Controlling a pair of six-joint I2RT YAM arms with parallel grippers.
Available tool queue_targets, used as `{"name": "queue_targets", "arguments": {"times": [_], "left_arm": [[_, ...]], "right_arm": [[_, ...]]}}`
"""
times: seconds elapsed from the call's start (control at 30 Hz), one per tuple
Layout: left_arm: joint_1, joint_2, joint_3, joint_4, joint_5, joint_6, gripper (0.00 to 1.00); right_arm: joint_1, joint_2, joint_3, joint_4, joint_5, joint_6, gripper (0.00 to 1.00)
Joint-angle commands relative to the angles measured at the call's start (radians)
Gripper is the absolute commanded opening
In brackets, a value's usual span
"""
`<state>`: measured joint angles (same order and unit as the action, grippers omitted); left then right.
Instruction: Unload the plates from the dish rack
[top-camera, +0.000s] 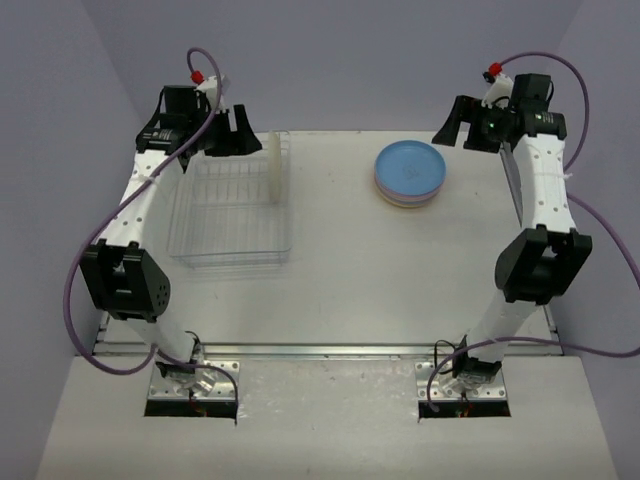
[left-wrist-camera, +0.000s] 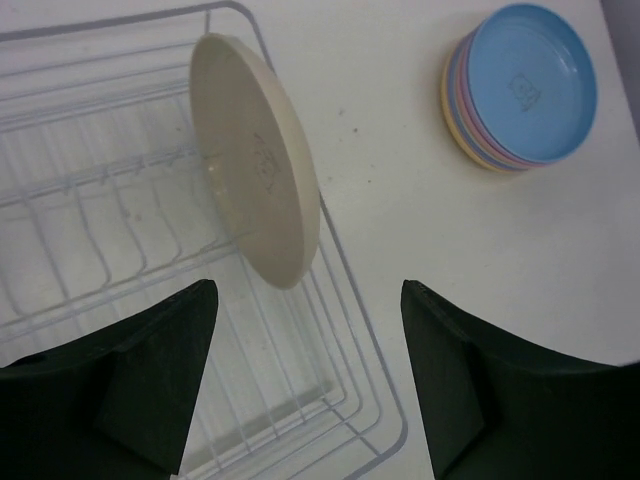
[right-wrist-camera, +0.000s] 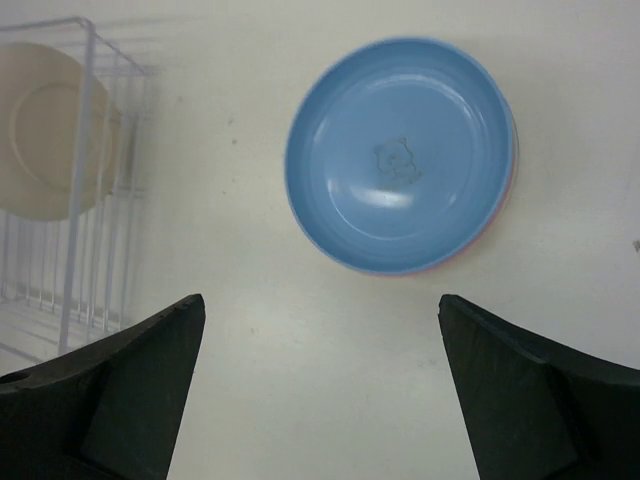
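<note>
One cream plate (top-camera: 272, 166) stands on edge in the wire dish rack (top-camera: 229, 215) at its far right end; it also shows in the left wrist view (left-wrist-camera: 255, 170) and the right wrist view (right-wrist-camera: 45, 130). Several plates lie stacked on the table with a blue plate (top-camera: 411, 167) on top, seen too in the left wrist view (left-wrist-camera: 530, 82) and the right wrist view (right-wrist-camera: 402, 153). My left gripper (top-camera: 232, 135) is open and empty, hanging over the rack's far end beside the cream plate. My right gripper (top-camera: 463, 127) is open and empty, behind and right of the stack.
The rack's wire rim (left-wrist-camera: 370, 340) and slot prongs (left-wrist-camera: 90, 230) lie under my left fingers. The rack's corner post (right-wrist-camera: 80, 170) shows at the left of the right wrist view. The table's far edge runs just behind both grippers.
</note>
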<state>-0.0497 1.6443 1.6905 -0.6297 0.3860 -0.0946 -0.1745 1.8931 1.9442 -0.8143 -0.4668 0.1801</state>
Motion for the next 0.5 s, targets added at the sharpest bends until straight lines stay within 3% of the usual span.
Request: {"name": "queue_targets", "arguments": {"times": [0.0,0.13,0.33,0.47], "left_arm": [[0.022,0.136,0.094,0.049,0.293,-0.058,0.71],[0.022,0.237,0.16,0.042,0.348,-0.048,0.68],[0.022,0.34,0.233,0.044,0.336,-0.038,0.62],[0.022,0.394,0.269,0.047,0.37,-0.048,0.51]], "right_arm": [[-0.003,-0.157,-0.183,0.015,-0.112,-0.026,0.99],[-0.003,-0.246,-0.317,0.03,-0.175,-0.03,0.99],[-0.003,-0.284,-0.347,0.02,-0.194,-0.03,0.99],[-0.003,-0.267,-0.34,0.017,-0.188,-0.03,0.99]]}}
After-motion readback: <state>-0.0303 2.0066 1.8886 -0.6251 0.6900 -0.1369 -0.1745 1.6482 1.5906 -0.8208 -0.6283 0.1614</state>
